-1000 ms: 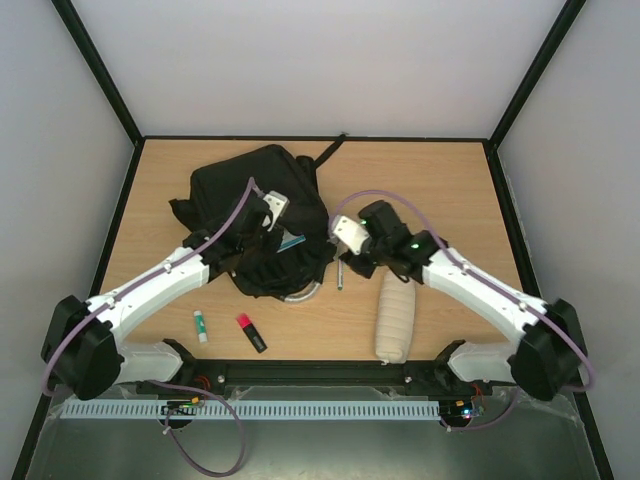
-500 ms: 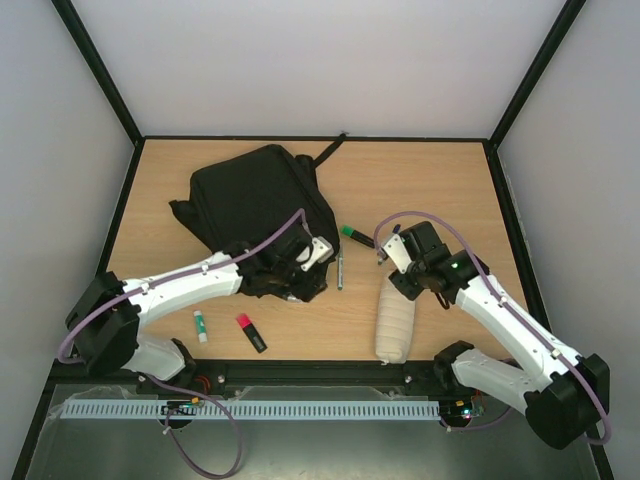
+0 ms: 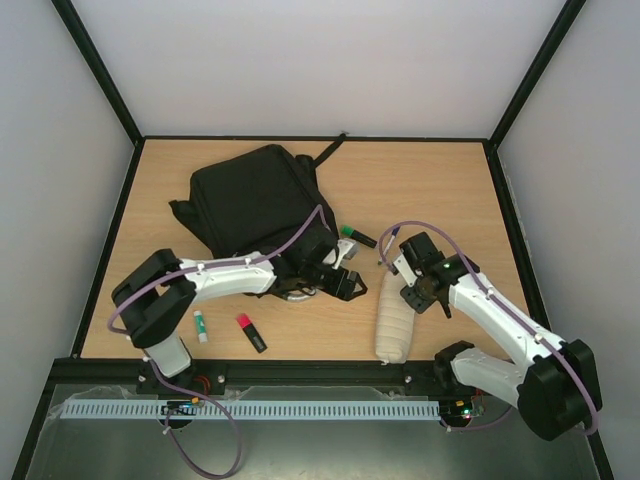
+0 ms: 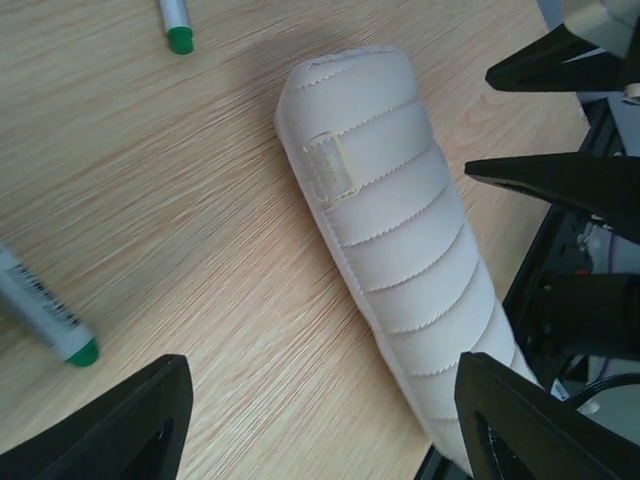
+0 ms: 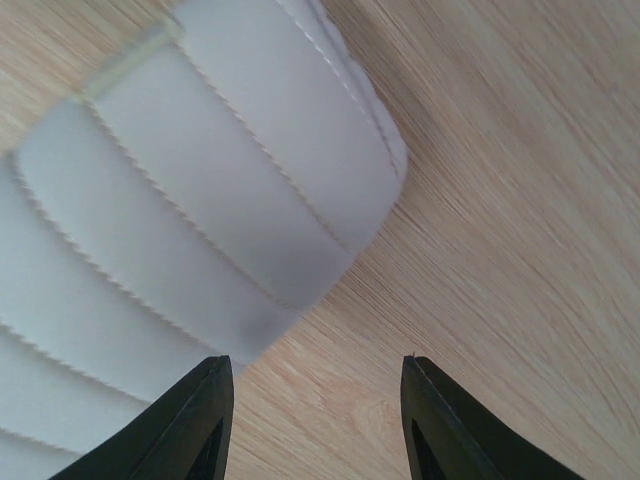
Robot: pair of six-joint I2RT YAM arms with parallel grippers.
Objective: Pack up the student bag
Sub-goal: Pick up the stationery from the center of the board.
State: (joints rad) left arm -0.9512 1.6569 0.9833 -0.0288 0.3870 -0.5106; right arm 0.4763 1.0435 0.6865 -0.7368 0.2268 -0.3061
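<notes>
The student bag (image 3: 250, 200) lies at 10 o'clock on the table (image 3: 440, 190), while the left fingers (image 4: 120, 420), wide and empty, and the right fingers (image 5: 190, 420), half parted and empty, flank the white pouch (image 3: 392, 325) at 5 o'clock, evidently to pick it up.

The student bag (image 3: 250, 195) is showing plain black; the pouch (image 4: 400, 240) is looking off-white, ribbed with stitched bands; the table (image 3: 440, 180) is glowing pale wood grain; a marker (image 3: 352, 234) is wearing a green cap; a highlighter (image 3: 250, 332) is showing red on black.
</notes>
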